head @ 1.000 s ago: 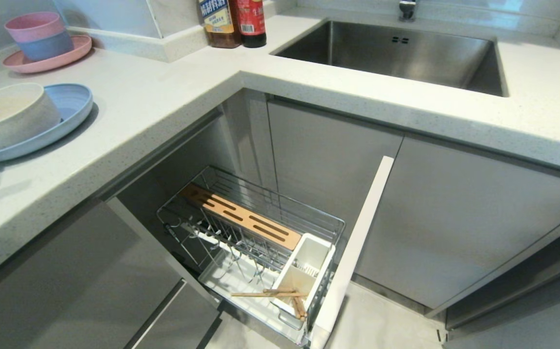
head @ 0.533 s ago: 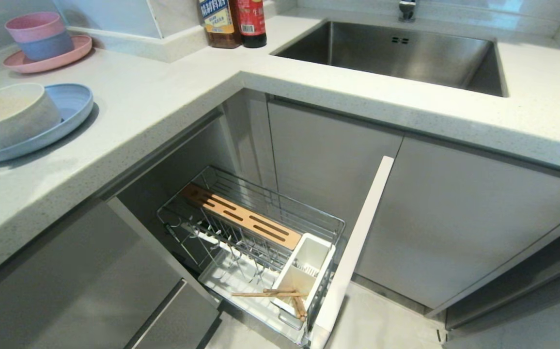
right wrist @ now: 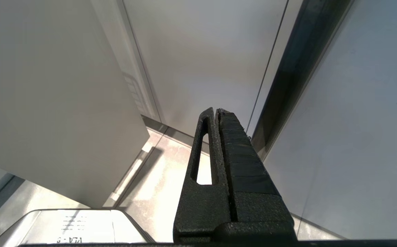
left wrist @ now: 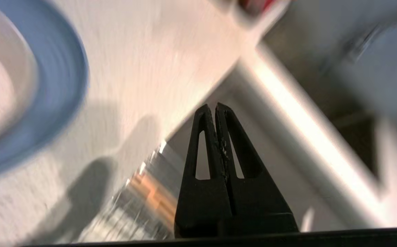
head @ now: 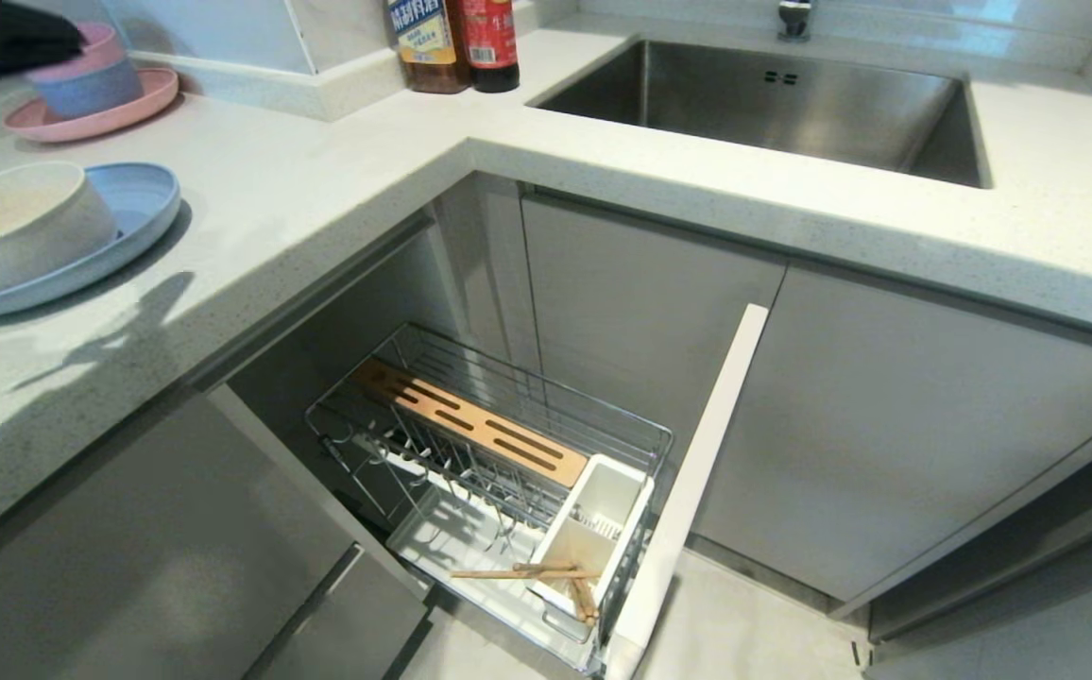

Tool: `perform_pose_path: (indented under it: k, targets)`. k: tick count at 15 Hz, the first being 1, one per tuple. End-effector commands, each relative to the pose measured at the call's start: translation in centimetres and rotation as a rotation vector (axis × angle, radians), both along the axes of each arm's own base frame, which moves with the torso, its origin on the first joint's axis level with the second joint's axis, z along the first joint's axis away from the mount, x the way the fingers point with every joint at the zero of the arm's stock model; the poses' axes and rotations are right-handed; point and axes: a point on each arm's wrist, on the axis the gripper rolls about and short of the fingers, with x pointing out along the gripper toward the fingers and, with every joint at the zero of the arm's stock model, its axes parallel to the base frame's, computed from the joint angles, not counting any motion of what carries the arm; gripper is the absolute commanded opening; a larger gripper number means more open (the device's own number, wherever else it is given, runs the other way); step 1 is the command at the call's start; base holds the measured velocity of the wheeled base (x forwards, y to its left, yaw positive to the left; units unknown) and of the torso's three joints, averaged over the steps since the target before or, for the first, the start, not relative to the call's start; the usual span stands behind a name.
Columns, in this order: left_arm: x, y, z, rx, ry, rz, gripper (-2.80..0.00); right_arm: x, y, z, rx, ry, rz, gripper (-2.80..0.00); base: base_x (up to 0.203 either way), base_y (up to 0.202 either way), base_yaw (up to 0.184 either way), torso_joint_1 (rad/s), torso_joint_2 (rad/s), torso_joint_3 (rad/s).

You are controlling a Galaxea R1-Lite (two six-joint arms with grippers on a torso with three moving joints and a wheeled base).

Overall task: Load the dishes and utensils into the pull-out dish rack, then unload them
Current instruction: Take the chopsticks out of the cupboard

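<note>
The speckled pale stone desk [head: 319, 179] turns an L-shaped corner, and below that corner the pull-out dish rack [head: 508, 472] stands drawn out over the floor, its narrow white door front [head: 697, 472] slanting away from the grey cabinet faces with bare floor beside it. The rack is a chrome wire basket with upright prongs, a slotted wooden knife block [head: 470, 420] along its back and a white plastic cutlery holder [head: 593, 529] at the door end. The wooden chopsticks [head: 522, 571] lie in the rack, across the white tray and against the holder's lower corner.

On the desk's left arm the cream bowl [head: 12, 222] sits inside the round pale blue plate [head: 140, 203], close to the desk's edge. Farther back, pink and blue bowls [head: 83, 76] are stacked on a pink plate [head: 130, 104]. Two bottles [head: 452, 42] stand by the steel sink [head: 773, 104].

The left end effector [left wrist: 215, 107] hangs above the desk edge near the blue plate, its black fingers pressed together and holding nothing. The right end effector [right wrist: 215, 110] is parked low beside the cabinet fronts, fingers together and empty too.
</note>
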Motion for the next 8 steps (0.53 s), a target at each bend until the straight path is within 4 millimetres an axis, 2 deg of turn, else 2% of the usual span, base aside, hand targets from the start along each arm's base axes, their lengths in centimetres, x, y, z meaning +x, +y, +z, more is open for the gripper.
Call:
perform_pose_path:
  k: [1,3,8]
  targets:
    - [2.8,-2.5,-3.2,0.103,0.200,-0.065,-2.80,0.0,0.0,0.0,0.000,0.002,0.000,-2.80,0.000,0.000,0.000,0.000,0.00,0.000]
    - [3.4,-4.0,-5.0,0.174,0.339,-0.148,-2.80,0.0,0.0,0.0,0.000,0.002,0.000,-2.80,0.000,0.000,0.000,0.000,0.00,0.000]
    - [4.2,-5.1,-7.1,0.252,0.584,-0.270,-2.80,0.0,0.0,0.0,0.000,0.002,0.000,-2.80,0.000,0.000,0.000,0.000,0.00,0.000]
